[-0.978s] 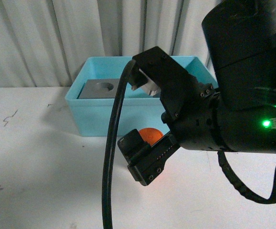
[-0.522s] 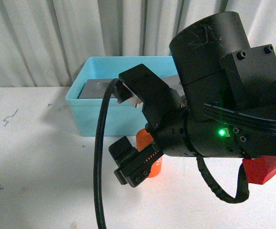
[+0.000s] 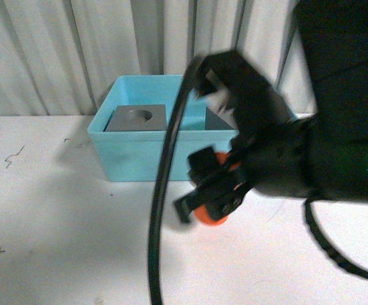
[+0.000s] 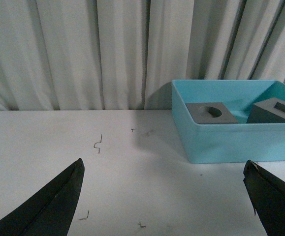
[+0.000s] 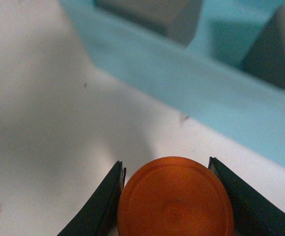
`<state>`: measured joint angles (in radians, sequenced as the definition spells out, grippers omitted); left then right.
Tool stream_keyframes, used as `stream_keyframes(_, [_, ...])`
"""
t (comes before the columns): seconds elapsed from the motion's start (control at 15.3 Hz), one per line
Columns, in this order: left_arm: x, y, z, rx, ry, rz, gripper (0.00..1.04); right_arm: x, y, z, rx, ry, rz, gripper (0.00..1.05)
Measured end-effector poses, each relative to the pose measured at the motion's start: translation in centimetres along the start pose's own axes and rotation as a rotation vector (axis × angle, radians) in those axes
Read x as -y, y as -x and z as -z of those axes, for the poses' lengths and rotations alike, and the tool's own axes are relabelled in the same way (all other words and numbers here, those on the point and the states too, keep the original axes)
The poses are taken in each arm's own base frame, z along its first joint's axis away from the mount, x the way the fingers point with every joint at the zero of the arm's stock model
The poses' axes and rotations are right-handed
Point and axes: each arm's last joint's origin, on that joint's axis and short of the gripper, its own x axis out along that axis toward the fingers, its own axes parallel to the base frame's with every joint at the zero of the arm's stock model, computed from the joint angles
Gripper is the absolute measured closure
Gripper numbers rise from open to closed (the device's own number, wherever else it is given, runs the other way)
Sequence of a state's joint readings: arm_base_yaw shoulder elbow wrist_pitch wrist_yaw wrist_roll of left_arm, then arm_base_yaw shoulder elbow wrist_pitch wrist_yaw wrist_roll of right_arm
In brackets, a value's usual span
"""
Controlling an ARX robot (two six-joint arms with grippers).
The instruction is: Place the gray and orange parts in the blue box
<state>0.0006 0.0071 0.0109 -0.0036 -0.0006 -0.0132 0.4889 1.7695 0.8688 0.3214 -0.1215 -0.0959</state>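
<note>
Left gripper [image 4: 162,164]: fingers wide apart, empty. Centre: blue box [image 3: 126,159] holds the round-holed cube [image 3: 136,119] and a 2nd cube [image 3: 220,119]. Right gripper [image 5: 166,164]: clamped on the orange cylinder [image 5: 174,206], just near of the box wall. Advisable: raise it clear of the rim, then release between the cubes.

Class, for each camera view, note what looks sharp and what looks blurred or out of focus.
Front view: the right claw and its arm are smeared by motion blur, while the blue box behind is crisp. Left wrist view: sharp and evenly lit throughout. Right wrist view: the orange cylinder is fairly clear, the blue box soft and out of focus.
</note>
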Motion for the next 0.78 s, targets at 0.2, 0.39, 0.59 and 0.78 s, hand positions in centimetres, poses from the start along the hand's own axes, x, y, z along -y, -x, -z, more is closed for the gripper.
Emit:
stream_keyframes(0.2, [0.0, 0.0, 0.0, 0.0, 0.0, 0.0, 0.07, 1.0, 9.9, -2.1, 0.218, -0.12, 0.174, 0.57])
stream_keyframes(0.39, [0.0, 0.0, 0.0, 0.0, 0.0, 0.0, 0.07, 1.2, 14.9, 2.0, 0.191, -0.211, 0.332, 0.57])
stream_keyframes(0.59, [0.0, 0.0, 0.0, 0.0, 0.0, 0.0, 0.07, 1.9, 19.3, 2.8, 0.28, -0.277, 0.453, 0.57])
stream_keyframes(0.78, [0.0, 0.0, 0.0, 0.0, 0.0, 0.0, 0.07, 2.3, 20.2, 4.1, 0.267, -0.311, 0.502, 0.57])
